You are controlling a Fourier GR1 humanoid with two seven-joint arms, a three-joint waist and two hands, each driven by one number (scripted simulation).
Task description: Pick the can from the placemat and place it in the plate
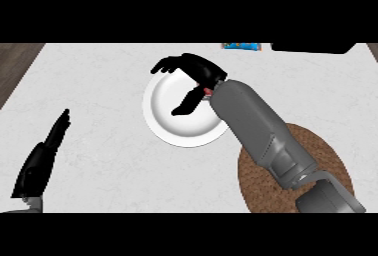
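Can (209,91): only a small red/white sliver shows, at the wrist end of the right hand (193,70), over the plate's right side. Rest is hidden by hand and forearm, so can't tell its long axis, which way it points, or if it's upright or on its side. Also can't tell if it touches the plate or sits above it.

Right hand: over the plate (171,116), upper right part. Fingers curled at the top, arcing left and down; thumb sticks down-left across the plate's white middle. Looks partly closed around the can's spot, but the actual contact is hidden, so whether it's holding the can: can't tell. Grey forearm runs from the lower right, diagonally across the placemat (325,150), up to the plate.

Placemat: brown, round, woven look, lower right, mostly under the forearm. Its upper-left edge sits just beside the plate's lower-right rim.

Plate: white, round, centre of the pale marbled counter (96,65).

Left hand (40,160): resting at the left edge, fingers straight, pointing up, touching nothing.

Far edge: a blue item (242,46) and a black object (310,47), both cut off.
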